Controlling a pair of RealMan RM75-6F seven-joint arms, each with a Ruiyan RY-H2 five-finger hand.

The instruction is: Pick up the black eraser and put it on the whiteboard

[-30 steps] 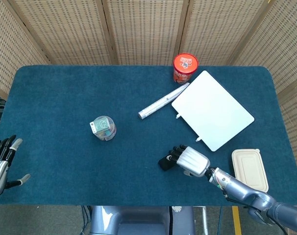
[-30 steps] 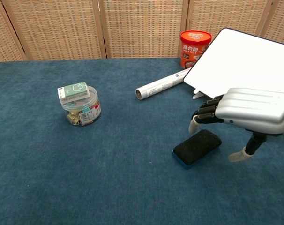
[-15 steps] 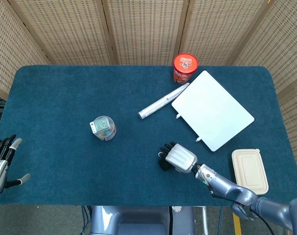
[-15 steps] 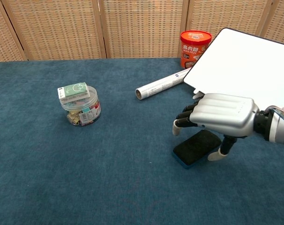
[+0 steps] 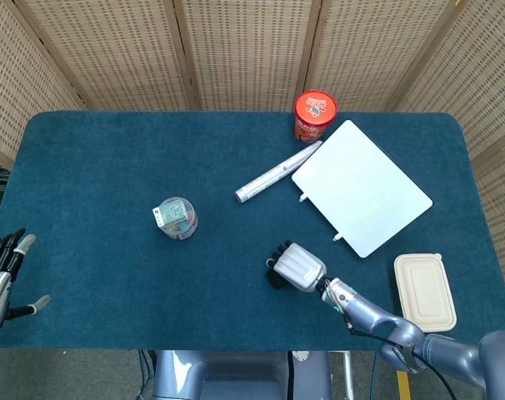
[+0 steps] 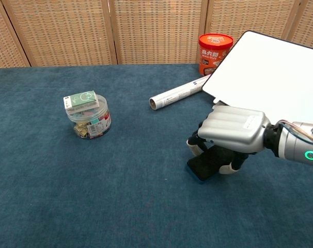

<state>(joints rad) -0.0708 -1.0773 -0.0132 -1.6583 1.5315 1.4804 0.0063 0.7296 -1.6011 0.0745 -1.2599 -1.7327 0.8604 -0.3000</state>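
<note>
the right hand (image 6: 233,130) is down low over the black eraser (image 6: 209,164) in the lower right part of the chest view, its silver back covering only its far edge. the fingers (image 6: 195,146) curl down on the eraser's left side and the thumb (image 6: 231,166) comes in on the right, so it looks to be grasping the eraser, though from here i can't be sure how firm the hold is. the eraser lies on the blue bench (image 6: 94,196), well short of the whiteboard (image 6: 275,72), which lies just beyond the hand toward the upper right.

in the head view the same hand (image 5: 298,267) sits right of centre near the bottom, with a dark bit of eraser (image 5: 277,277) peeking out at its left edge. the left hand (image 5: 1,271) hangs off the bench at the lower left corner, fingers apart and holding nothing.

a rolled paper tube (image 5: 277,172) lies beside the whiteboard's upper left edge, a red can (image 5: 314,116) stands behind it, a small clear jar (image 5: 176,218) stands left of centre, and a lidded food box (image 5: 424,290) lies at the lower right.
</note>
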